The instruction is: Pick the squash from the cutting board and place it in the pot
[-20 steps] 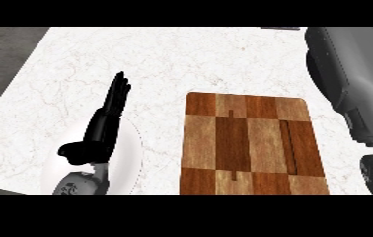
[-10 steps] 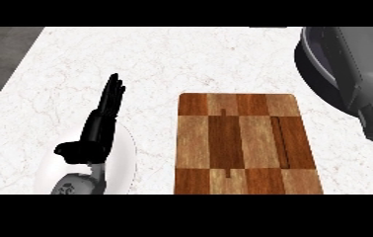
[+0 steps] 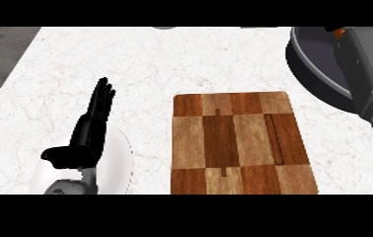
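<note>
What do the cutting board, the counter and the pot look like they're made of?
The cutting board looks like wood: brown checkered blocks with grain, satin finish. The counter looks like white marble or similar stone, with faint veining. The pot at the right edge seems dark grey metal with a dull sheen, though only part of it shows.

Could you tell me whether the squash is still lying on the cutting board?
No. The cutting board shows only bare wood. A small orange patch shows at the pot, beside a grey forearm; whether that is the squash, cannot tell.
</note>
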Available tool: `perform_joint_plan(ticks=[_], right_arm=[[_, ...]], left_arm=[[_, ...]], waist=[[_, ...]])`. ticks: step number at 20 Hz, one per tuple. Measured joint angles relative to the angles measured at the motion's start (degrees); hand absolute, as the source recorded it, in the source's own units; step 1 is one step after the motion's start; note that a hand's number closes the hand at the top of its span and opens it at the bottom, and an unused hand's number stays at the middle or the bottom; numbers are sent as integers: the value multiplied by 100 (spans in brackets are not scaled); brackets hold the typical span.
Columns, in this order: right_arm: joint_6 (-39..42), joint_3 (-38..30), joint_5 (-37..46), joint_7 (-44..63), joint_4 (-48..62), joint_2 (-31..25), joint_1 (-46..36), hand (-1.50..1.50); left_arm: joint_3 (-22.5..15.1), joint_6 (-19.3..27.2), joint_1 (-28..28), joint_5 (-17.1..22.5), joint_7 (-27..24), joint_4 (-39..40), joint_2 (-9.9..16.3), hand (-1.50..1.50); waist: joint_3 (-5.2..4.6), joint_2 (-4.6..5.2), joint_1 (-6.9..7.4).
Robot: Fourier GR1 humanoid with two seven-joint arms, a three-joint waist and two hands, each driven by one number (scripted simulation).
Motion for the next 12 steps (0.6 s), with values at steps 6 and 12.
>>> perform_joint_plan(ticks=[6, 12], right_arm=[[-408, -539, -422, -333, 254, -125, 395, 150], [-594, -1108, -884, -385, 502, -215, 741, -150]], left_arm=[[-61, 82, 28, -85, -33, 55, -114, 0], [-19, 57, 70, -76, -69, 78, -109, 0]], waist=[[6, -4, -52], [9, -9, -74]])
